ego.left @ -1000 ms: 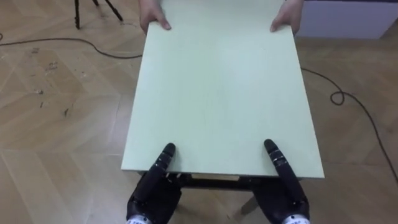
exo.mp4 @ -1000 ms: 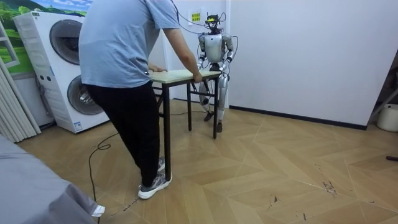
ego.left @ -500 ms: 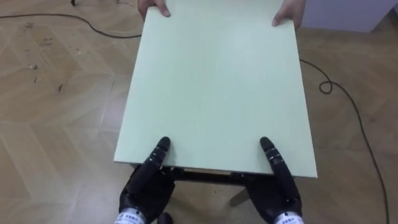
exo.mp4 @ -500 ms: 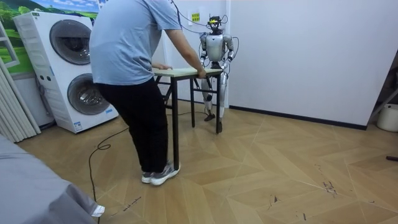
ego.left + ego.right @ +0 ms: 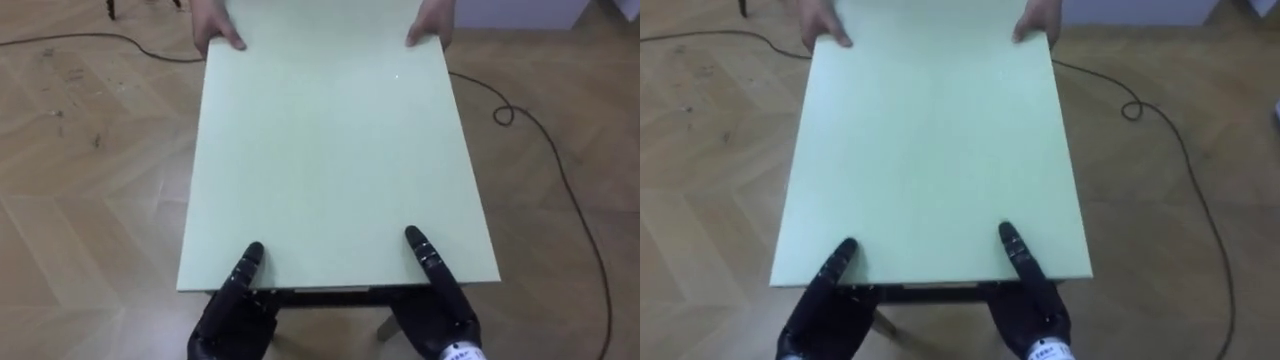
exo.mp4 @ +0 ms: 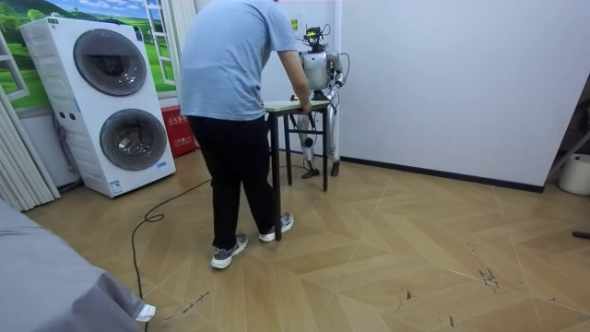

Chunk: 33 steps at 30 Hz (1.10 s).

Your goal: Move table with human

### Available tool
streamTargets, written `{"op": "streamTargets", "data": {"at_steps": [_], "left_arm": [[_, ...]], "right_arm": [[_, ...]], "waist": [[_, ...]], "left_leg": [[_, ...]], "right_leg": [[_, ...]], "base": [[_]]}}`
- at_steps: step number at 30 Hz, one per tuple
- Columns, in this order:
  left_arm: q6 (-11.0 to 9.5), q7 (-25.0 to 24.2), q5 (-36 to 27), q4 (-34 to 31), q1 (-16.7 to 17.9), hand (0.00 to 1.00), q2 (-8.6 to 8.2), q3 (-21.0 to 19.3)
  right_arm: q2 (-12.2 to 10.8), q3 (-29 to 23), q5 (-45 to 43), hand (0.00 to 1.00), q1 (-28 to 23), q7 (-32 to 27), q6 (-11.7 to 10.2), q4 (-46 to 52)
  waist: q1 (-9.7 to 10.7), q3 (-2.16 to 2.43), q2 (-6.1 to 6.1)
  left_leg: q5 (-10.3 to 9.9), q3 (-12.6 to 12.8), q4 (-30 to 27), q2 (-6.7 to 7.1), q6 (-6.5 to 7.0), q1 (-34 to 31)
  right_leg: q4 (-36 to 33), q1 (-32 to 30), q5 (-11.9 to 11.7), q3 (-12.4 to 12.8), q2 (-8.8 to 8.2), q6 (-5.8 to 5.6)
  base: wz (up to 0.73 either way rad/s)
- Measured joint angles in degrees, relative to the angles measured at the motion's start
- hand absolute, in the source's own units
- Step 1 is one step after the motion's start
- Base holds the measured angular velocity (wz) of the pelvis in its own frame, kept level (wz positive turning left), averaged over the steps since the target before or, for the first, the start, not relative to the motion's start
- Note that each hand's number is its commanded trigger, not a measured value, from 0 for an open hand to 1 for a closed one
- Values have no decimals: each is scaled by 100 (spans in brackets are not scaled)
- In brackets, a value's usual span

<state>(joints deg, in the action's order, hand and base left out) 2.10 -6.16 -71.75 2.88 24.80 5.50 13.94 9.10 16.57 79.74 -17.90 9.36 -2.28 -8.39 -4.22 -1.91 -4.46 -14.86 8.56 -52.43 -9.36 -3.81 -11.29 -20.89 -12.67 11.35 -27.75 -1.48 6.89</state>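
Wooden floor (image 5: 90, 200) below, the table (image 5: 330, 150) looks stiff and heavy; left hand (image 5: 234, 318) and right hand (image 5: 436, 312) meet its near edge, fingers hidden underneath, both gripping it.

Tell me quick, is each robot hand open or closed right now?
Left robot hand: at the table's near edge, closed.
Right robot hand: same edge, closed.

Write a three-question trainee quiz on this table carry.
1. True or false: a person holds the table's far end.
2. The left hand and right hand are at the table's: A) near edge B) far edge C) legs.
3. What stands at the room view's left?
Key: 1 true; 2 A; 3 stacked washers.
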Motion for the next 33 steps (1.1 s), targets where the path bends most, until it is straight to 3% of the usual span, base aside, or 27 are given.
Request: {"op": "streamTargets", "data": {"at_steps": [1, 2, 3, 4, 6, 8, 10, 11, 13, 15, 16, 19, 21, 23, 24, 25, 26, 27, 28, 29, 31, 33], "left_arm": [[-2, -1, 0, -4, -5, 100, -9, 14], [-19, -9, 29, -6, -37, 100, 9, 5], [-37, -15, 34, -9, -58, 100, 20, -4], [-54, -9, 47, -9, -63, 100, 18, -16], [-55, 11, 46, -29, -87, 100, -1, 10], [-80, 29, 11, -60, -134, 100, -40, -17], [-96, 69, 26, -59, -270, 100, -29, -12], [-117, 110, 30, -58, -353, 100, -29, -3], [-207, 188, 29, -51, -442, 100, -35, 71], [-248, 230, 21, -29, -483, 100, -44, 135], [-248, 234, 21, 7, -485, 100, -44, 158], [-233, 231, 4, 124, -403, 100, -47, 201], [-232, 226, 4, 178, -346, 100, -58, 213], [-227, 220, -40, 263, -307, 100, -60, 229], [-227, 215, -59, 263, -304, 100, -45, 229], [-214, 217, -65, 299, -304, 100, -39, 246], [-196, 222, -37, 335, -308, 100, -35, 297], [-170, 224, 7, 348, -317, 100, -40, 316], [-104, 224, 69, 350, -317, 100, -39, 326], [-73, 222, 71, 349, -320, 100, -34, 325], [-36, 223, 70, 350, -322, 100, -37, 314], [-37, 223, 71, 349, -322, 100, -55, 300]], "right_arm": [[14, 12, 7, 100, 12, -1, -37, 5], [-14, 50, 22, 100, 10, 2, -114, 9], [-31, 67, 50, 100, 9, 2, -140, 17], [-18, 82, 77, 100, 5, -5, -143, 17], [-8, 83, 65, 100, 36, -8, -162, 34], [43, 143, 73, 100, 159, -25, -211, 53], [-7, 127, 101, 100, 177, -48, -278, 84], [-26, 101, 96, 100, 230, -51, -292, 85], [-29, 55, 86, 100, 298, -68, -282, 82], [-34, -35, 59, 100, 297, -68, -229, 81], [-41, -81, 50, 100, 277, -68, -171, 77], [-68, -225, -159, 100, 109, -66, -46, 28], [-71, -238, -189, 100, 74, -66, 14, -18], [-81, -279, -211, 100, 63, -67, 121, -110], [-89, -280, -215, 100, 55, -67, 129, -110], [-90, -297, -205, 100, -2, -67, 154, -111], [-92, -337, -179, 100, -100, -65, 149, -104], [-86, -365, -165, 100, -161, -51, 142, -93], [-86, -407, -127, 100, -240, -22, 141, -90], [-84, -417, -123, 100, -265, -12, 139, -70], [-82, -405, -118, 100, -274, -33, 112, -49], [-55, -357, -103, 100, -234, -106, 93, -21]], "waist": [[0, 1, -103], [85, -7, -125], [94, -12, -94], [74, 12, -12], [98, 16, -30], [90, 7, -106], [100, 11, -117], [143, 11, -119], [219, 13, -118], [264, 17, -107], [288, 15, -94], [321, 35, -26], [343, 31, 25], [393, 36, 70], [407, 34, 97], [479, 35, 135], [612, 40, 145], [631, 40, 156], [662, 54, 185], [724, 57, 190], [696, 50, 228], [521, 51, 256]], "left_leg": [[88, -25, 22, -4, -5, 257], [-87, -88, 366, 40, -21, 496], [-199, -79, 621, 72, -46, 574], [-254, -77, 973, 133, -63, 651], [-325, -84, 1269, 205, -62, 709], [-582, -180, 1370, 201, -51, 763], [-833, -333, 1691, 208, -53, 848], [-999, -386, 2029, 218, -28, 884], [-1142, -427, 2345, 277, 70, 849], [-1181, -495, 2477, 388, 144, 759], [-1161, -541, 2541, 458, 276, 704], [-986, -450, 2570, 741, 493, 671], [-886, -342, 2572, 892, 598, 661], [-736, -255, 2574, 983, 727, 591], [-688, -248, 2575, 1004, 757, 554], [-605, -143, 2573, 985, 792, 501], [-535, 120, 2581, 861, 765, 476], [-498, 262, 2607, 793, 745, 482], [-429, 462, 2692, 732, 742, 483], [-389, 632, 2732, 662, 719, 454], [-317, 709, 2773, 683, 629, 481], [-240, 725, 2885, 704, 575, 493]], "right_leg": [[-93, -47, -47, -125, 32, 128], [-152, -106, -55, -270, 34, 133], [-163, -147, -71, -277, 31, 140], [-124, -197, -112, -248, 14, 165], [68, -240, -257, -288, 29, 217], [107, -364, -386, -447, 89, 375], [105, -479, -455, -577, 113, 447], [125, -584, -542, -662, 103, 488], [191, -731, -695, -762, 56, 521], [323, -808, -901, -792, -19, 528], [372, -837, -1015, -775, -98, 519], [500, -820, -1319, -520, -276, 368], [584, -824, -1536, -284, -365, 160], [737, -844, -1821, 277, -356, -765], [754, -852, -1908, 404, -367, -888], [511, -878, -1894, 663, -451, -849], [-210, -942, -1485, 900, -603, -684], [-610, -950, -1216, 1018, -681, -684], [-1312, -923, -734, 1238, -856, -723], [-1771, -775, -380, 1406, -1056, -821], [-1659, -347, -12, 1675, -1145, -1050], [-1084, -177, -1, 1647, -957, -1059]], "base": [[22], [41], [42], [18], [9], [0], [25], [33], [25], [16], [9], [-1], [-12], [-3], [23], [62], [71], [71], [53], [45], [7], [-40]]}}
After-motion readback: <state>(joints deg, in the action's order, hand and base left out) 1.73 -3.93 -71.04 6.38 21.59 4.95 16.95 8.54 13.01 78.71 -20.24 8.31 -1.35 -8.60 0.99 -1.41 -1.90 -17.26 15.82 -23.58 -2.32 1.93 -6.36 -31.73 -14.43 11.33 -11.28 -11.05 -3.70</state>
